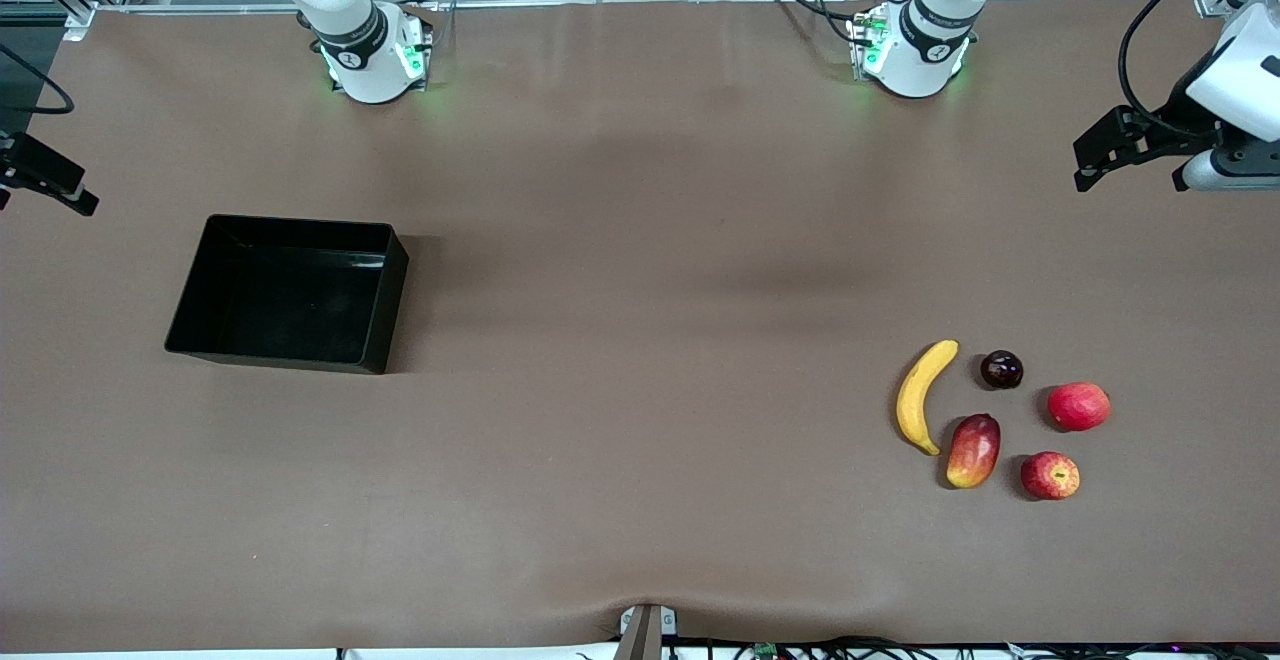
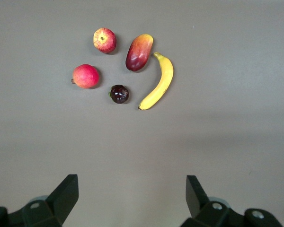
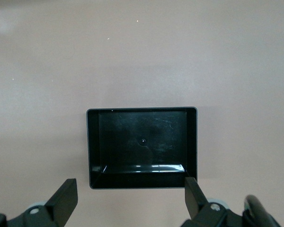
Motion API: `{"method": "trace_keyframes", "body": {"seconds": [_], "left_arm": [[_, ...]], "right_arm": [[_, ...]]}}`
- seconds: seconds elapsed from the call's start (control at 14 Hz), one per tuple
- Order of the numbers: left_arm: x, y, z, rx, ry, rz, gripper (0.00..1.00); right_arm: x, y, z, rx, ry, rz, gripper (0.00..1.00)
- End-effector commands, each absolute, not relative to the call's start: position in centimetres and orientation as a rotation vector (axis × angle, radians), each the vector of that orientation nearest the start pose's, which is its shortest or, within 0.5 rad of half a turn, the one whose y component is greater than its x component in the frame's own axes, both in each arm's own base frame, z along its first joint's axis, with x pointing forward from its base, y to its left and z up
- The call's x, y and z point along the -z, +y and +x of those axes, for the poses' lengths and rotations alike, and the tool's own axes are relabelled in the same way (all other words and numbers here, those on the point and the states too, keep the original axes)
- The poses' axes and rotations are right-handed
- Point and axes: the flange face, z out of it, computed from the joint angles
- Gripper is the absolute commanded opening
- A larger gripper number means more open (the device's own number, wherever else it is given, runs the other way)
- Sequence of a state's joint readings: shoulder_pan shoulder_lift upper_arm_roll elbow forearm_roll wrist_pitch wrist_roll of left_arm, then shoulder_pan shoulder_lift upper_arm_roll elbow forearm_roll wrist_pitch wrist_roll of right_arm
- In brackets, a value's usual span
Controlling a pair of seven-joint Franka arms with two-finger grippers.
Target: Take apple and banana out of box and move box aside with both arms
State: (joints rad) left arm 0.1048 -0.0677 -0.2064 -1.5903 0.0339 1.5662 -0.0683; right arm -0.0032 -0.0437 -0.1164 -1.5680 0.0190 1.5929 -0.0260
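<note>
The black box [image 1: 290, 292] sits empty in the left half of the front view, toward the right arm's end of the table [image 1: 640, 360]; the banana [image 1: 922, 395] and the apple [image 1: 1050, 475] lie at lower right among a mango [image 1: 973, 451], a plain red fruit [image 1: 1078, 406] and a dark round fruit [image 1: 1001, 369]; the left claw [image 2: 131, 196] hangs spread wide over bare table near the fruits; the right claw [image 3: 130, 196] hangs spread wide over the box's edge.

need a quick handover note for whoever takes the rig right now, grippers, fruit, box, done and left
Left gripper: open, holding nothing, up over the table's left-arm end.
Right gripper: open, holding nothing, up over the box.
Box: no fruit in it, at the right arm's end.
Apple and banana: on the table at the left arm's end, among other fruit.
Done: both fruits are out of the box.
Left: nothing obvious if that is aside.
</note>
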Motion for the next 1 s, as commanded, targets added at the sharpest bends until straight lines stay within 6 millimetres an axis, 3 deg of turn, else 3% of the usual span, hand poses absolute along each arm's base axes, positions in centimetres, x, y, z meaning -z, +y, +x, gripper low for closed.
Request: {"method": "trace_keyframes", "body": {"seconds": [0.0,0.14,0.93], "left_arm": [[-66.05,-5.14,52.85,0.092,0.091,-3.102,1.00],[-65.74,-5.38,53.02,0.082,0.158,-3.101,1.00],[-65.75,-5.11,53.82,0.087,0.134,-3.104,1.00]], "right_arm": [[-65.77,-7.44,53.88,0.119,0.182,-3.124,1.00],[-65.77,-7.45,53.95,0.121,0.177,-3.125,1.00],[-65.63,-7.52,54.00,0.120,0.181,-3.116,1.00]]}}
